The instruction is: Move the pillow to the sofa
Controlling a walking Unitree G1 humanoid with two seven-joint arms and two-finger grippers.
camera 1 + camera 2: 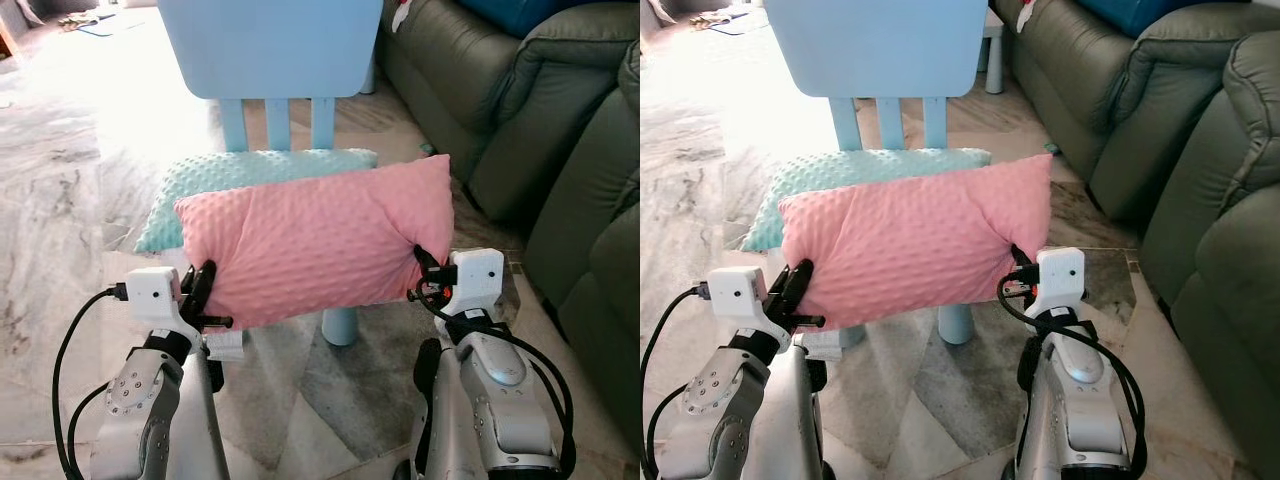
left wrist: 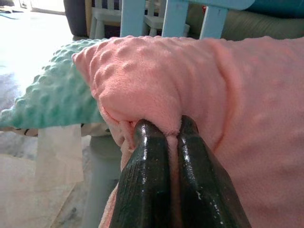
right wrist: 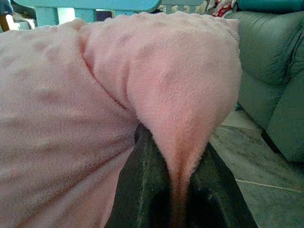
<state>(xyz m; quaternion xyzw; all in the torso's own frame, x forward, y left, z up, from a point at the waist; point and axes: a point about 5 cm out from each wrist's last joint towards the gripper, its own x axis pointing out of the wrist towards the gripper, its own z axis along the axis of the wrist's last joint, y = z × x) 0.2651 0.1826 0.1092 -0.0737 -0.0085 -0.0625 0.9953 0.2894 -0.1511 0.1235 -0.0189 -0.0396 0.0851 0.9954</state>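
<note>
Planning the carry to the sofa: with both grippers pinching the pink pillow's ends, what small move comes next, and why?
Probably lift slightly, then swing right. The left gripper and right gripper each pinch an end of the pink pillow, which overlaps the mint cushion on the blue chair; the sofa stands to the right.

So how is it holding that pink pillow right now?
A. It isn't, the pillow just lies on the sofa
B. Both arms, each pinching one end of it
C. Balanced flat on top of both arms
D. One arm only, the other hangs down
B: the left end effector and the right end effector are each shut on the fabric at opposite ends of the pink pillow, in front of the blue chair.
</note>
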